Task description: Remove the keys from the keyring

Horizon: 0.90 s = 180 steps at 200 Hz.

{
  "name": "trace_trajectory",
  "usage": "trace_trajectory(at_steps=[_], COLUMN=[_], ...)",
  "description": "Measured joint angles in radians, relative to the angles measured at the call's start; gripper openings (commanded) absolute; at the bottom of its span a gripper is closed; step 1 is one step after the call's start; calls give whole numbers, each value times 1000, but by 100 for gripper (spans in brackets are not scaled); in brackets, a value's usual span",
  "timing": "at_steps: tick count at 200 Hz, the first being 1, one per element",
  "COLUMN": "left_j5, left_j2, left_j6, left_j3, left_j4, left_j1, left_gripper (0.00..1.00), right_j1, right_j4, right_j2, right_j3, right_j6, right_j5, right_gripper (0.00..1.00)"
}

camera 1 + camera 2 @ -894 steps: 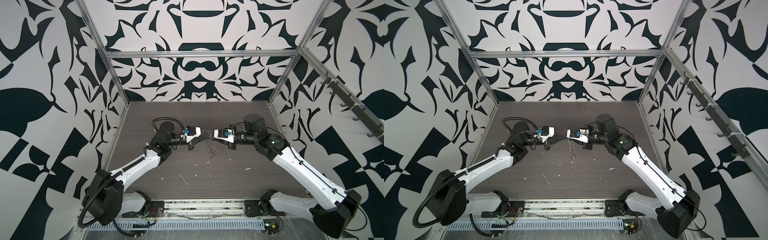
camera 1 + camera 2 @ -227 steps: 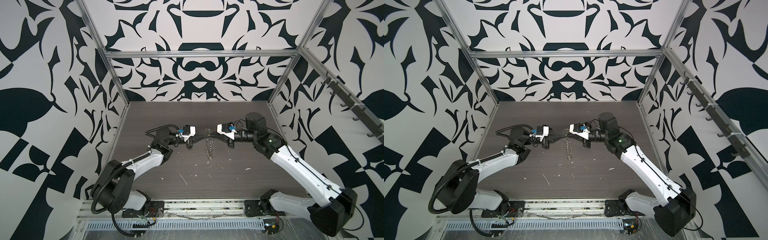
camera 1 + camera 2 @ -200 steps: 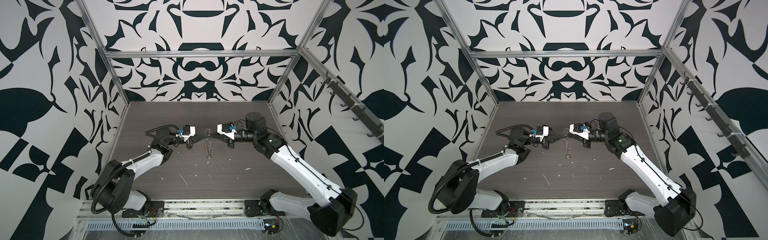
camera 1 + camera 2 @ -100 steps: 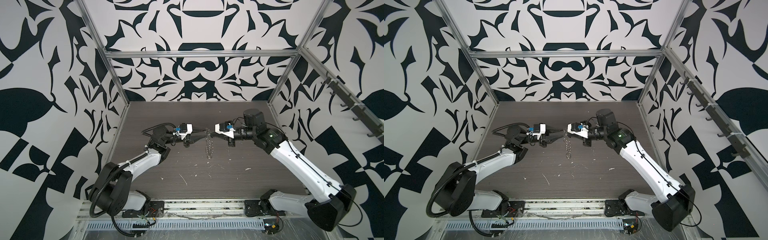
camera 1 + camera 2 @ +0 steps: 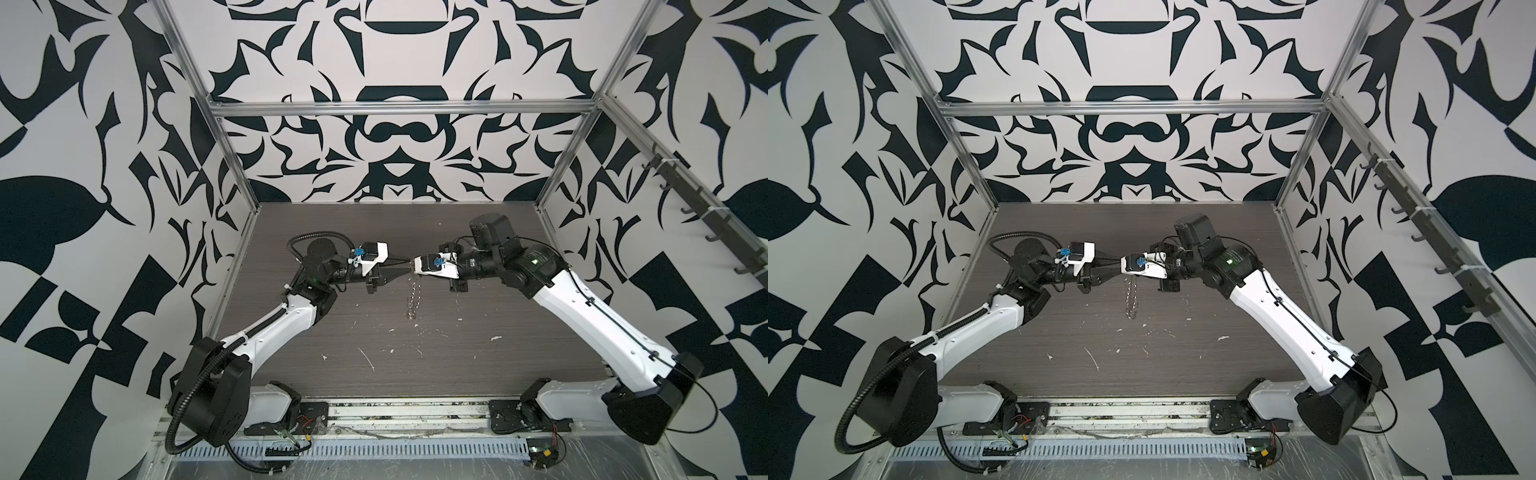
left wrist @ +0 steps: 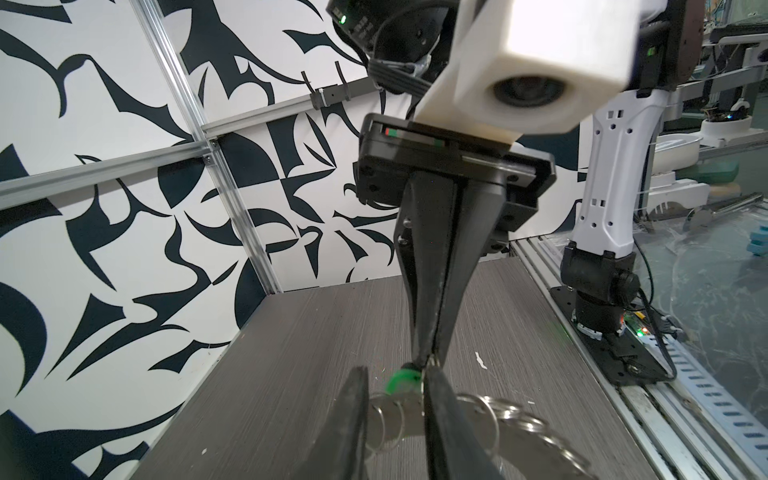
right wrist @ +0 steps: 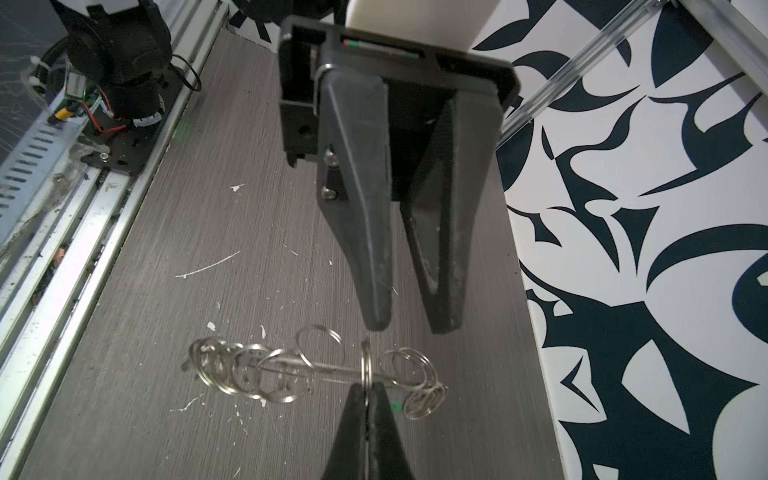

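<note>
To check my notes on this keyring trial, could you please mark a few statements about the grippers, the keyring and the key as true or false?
1. The right gripper is shut on the keyring. True.
2. The left gripper is clamped shut. False: its jaws stand apart.
3. The keyring lies flat on the table. False: it hangs from the right gripper.
4. In the left wrist view, the green key shows between the left gripper's jaws. True.
</note>
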Motion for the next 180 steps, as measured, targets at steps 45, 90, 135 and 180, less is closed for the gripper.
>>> trace_trajectory(at_steps=[45,90,135,180], left_j5=[1,2,2,-1], left_j2=[10,10,10,10], left_j6=[0,26,64,108], left_j3=[8,24,52,56], left_j4=[-36,-87,-158,-235], left_j1=[-11,-24,-45,-52], left_gripper=[26,26,23,2], right_j1=[11,14,20,20], right_j4=[-34,-54,-57,-61], right_j2=[5,25,35,35], right_j3=[29,39,47,47], right_j6=[-9,-12,-12,-11], right_j5=[33,45,50,51], right_gripper=[0,0,0,0])
